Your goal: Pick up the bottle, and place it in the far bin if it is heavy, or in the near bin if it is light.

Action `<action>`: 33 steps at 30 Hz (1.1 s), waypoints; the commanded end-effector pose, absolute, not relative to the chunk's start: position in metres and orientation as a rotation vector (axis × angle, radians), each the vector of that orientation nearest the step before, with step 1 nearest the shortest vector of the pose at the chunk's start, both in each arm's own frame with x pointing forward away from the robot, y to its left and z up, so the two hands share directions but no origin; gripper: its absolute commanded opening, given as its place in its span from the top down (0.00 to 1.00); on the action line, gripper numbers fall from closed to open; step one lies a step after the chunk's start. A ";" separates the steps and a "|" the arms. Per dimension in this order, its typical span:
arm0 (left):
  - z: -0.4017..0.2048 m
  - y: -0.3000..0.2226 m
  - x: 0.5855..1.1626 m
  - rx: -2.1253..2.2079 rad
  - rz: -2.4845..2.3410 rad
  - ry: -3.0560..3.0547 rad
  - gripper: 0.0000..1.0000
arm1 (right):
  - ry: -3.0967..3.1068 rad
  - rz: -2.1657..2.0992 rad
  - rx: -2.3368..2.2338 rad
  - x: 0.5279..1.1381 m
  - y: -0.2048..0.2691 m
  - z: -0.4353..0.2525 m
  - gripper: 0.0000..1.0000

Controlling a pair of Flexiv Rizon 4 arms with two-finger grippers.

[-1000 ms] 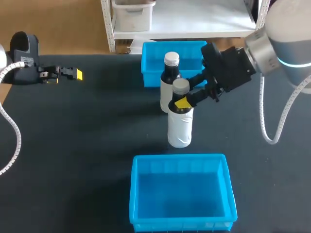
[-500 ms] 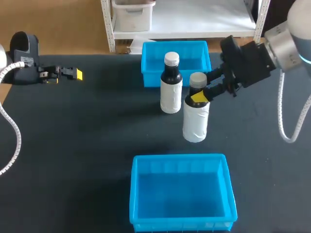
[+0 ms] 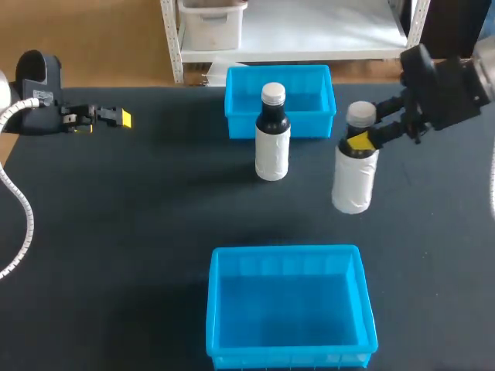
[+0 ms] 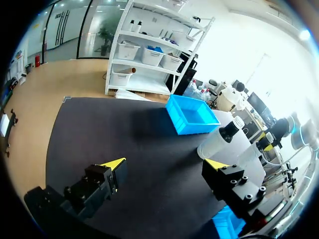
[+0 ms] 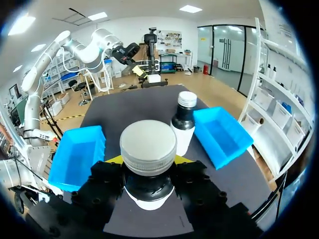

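The right arm comes in from the upper right of the head view, cut off by the frame's edge. The right gripper (image 3: 363, 140) has its fingers clamped on the neck of the grey-capped bottle (image 3: 353, 179), just under the cap. This bottle hangs upright at the right of middle, and its dark neck is mostly hidden behind a yellow tip. Whether its base touches the black tabletop (image 3: 139, 232) cannot be told from here. In the right wrist view the grey-capped bottle (image 5: 148, 147) fills the space between the right gripper's (image 5: 148, 160) fingers; only slivers of the yellow tips show on either side of the cap, and the body below is almost wholly hidden.

A white-capped bottle (image 3: 272, 136) stands upright at upper middle, just in front of the far bin (image 3: 280, 124) and covering part of its front wall. The near bin (image 3: 290, 305) sits at lower middle.

The left gripper (image 3: 116, 118) hovers at the upper left, well apart from both bottles. The left wrist view shows the left gripper (image 4: 166, 164) with its fingers spread wide, nothing between them. Ahead lie the far bin (image 4: 192, 117) and the white-capped bottle (image 4: 222, 139); one finger blocks part of the near bin.
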State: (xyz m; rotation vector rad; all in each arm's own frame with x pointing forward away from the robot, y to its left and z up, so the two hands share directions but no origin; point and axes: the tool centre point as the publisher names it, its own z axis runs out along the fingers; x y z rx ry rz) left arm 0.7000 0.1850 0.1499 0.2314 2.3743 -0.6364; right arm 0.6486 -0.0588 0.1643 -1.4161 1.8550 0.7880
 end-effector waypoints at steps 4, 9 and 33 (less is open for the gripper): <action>0.150 0.185 0.700 0.231 -0.636 2.374 0.00 | 1.881 0.746 -1.366 0.655 -0.092 0.180 0.75; 0.150 0.185 0.700 0.231 -0.636 2.374 0.00 | 1.887 0.722 -1.353 0.663 -0.105 0.190 0.76; 0.150 0.185 0.700 0.231 -0.636 2.374 0.00 | 1.877 0.646 -1.351 0.758 -0.115 0.252 0.76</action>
